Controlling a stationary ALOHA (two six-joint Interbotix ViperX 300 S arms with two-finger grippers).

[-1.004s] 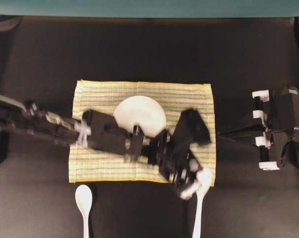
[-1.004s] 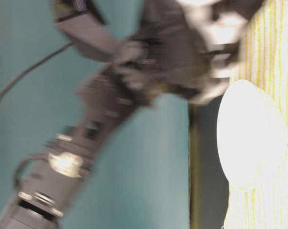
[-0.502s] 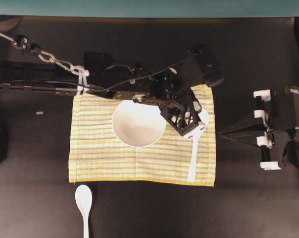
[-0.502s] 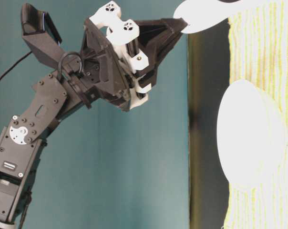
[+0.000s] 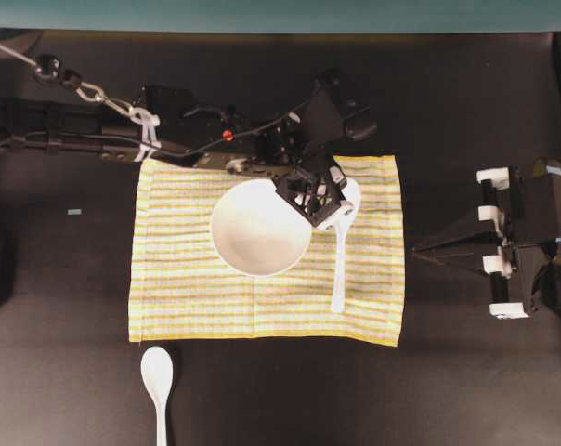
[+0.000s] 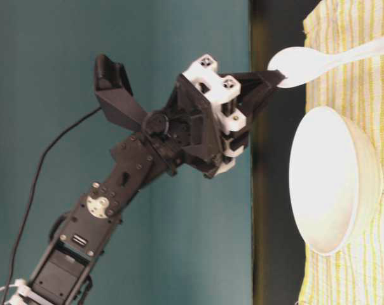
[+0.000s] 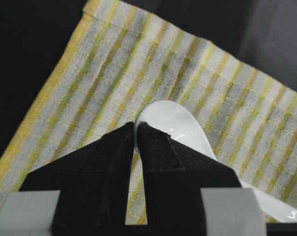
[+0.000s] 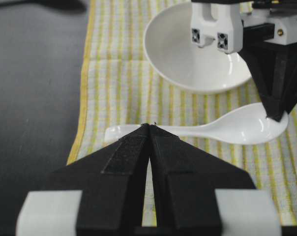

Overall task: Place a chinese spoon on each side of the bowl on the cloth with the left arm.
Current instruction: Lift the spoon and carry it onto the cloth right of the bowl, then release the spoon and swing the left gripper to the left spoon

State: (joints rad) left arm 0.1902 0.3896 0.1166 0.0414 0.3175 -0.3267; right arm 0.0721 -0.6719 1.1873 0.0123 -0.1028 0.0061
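Note:
The striped yellow cloth [image 5: 178, 297] lies mid-table with the white bowl [image 5: 260, 228] on it. My left gripper [image 5: 343, 200] reaches in from the far left and is shut on the rim of one chinese spoon [image 5: 338, 279], just right of the bowl. That spoon's oval end is held slightly raised [image 6: 306, 63], and its handle slopes down over the cloth toward the front. The wrist view shows the black fingertips [image 7: 156, 140] pinching the spoon [image 7: 175, 120]. A second chinese spoon [image 5: 157, 372] lies on the bare table in front of the cloth's left corner. My right gripper [image 5: 420, 249] is shut and empty, to the right of the cloth.
The tabletop [image 5: 466, 390] is dark and bare around the cloth. A teal wall [image 5: 280, 14] runs along the far edge. The right arm's body [image 5: 531, 242] sits at the table's right edge. The left arm [image 5: 85, 135] stretches along the far side of the cloth.
The left gripper carried the spoon from the cloth's front right corner to beside the bowl, then shifted it left, closer to the bowl. The right arm stayed put.

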